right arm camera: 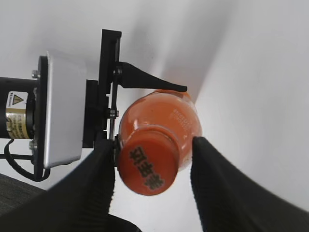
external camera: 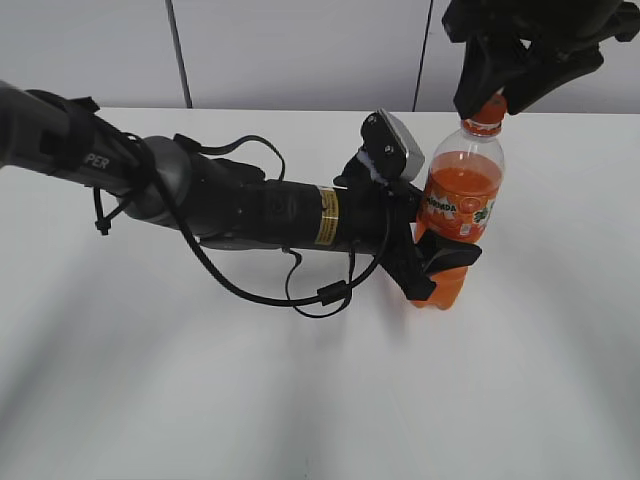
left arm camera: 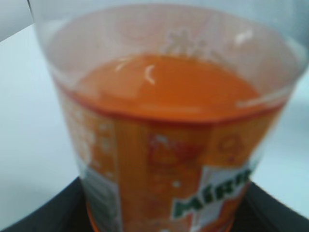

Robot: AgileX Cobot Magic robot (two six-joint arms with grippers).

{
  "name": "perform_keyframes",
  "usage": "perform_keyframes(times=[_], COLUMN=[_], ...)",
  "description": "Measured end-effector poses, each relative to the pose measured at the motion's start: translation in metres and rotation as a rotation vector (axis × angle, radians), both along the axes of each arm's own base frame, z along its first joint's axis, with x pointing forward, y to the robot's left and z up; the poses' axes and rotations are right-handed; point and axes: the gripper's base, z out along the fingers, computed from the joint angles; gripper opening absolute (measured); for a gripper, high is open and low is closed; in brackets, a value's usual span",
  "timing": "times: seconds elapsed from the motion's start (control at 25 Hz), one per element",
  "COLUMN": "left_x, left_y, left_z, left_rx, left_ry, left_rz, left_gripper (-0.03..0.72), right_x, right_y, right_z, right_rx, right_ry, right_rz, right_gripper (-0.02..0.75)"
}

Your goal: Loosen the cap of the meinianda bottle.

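The meinianda bottle (external camera: 460, 200) stands upright on the white table, orange drink inside, orange-and-green label round its upper body. My left gripper (external camera: 438, 268) is shut on its ridged waist from the left. In the left wrist view the bottle (left arm camera: 164, 121) fills the frame, with the black fingers (left arm camera: 164, 224) at either side. The orange cap (external camera: 486, 113) sits on the neck. My right gripper (external camera: 493, 98) hangs over it from above. In the right wrist view the cap (right arm camera: 145, 166) lies between the open fingers (right arm camera: 153, 166): the left finger touches it, the right one stands apart.
The left arm (external camera: 250, 205) lies across the white table (external camera: 200, 380) from the left with loose black cables (external camera: 300, 290). Its wrist camera (right arm camera: 60, 111) sits close beside the bottle's upper body. A grey panelled wall (external camera: 300, 50) stands behind.
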Motion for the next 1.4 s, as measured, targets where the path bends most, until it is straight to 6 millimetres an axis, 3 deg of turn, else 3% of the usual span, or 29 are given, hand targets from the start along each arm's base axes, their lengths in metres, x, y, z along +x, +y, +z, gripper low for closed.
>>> perform_keyframes(times=[0.24, 0.52, 1.16, 1.4], left_x=[0.0001, 0.0001, 0.0004, 0.0005], left_y=[0.0, 0.0, 0.0, 0.0001], left_z=[0.0, 0.0001, 0.0001, 0.0001], left_rx=[-0.001, -0.001, -0.002, -0.002], left_ry=[0.0, 0.001, 0.003, 0.005], left_rz=[0.001, 0.001, 0.006, 0.008], left_gripper=[0.424, 0.424, 0.424, 0.424], right_x=[-0.0001, -0.0001, -0.0001, -0.0002], right_y=[0.0002, 0.0003, 0.0008, 0.0008], right_z=[0.0, 0.0, 0.001, 0.0009], right_rx=[0.002, -0.012, -0.256, -0.314], right_ry=[0.001, -0.012, -0.225, -0.274], right_rz=[0.0, 0.052, 0.902, 1.105], right_gripper=[0.278, 0.272, 0.272, 0.272])
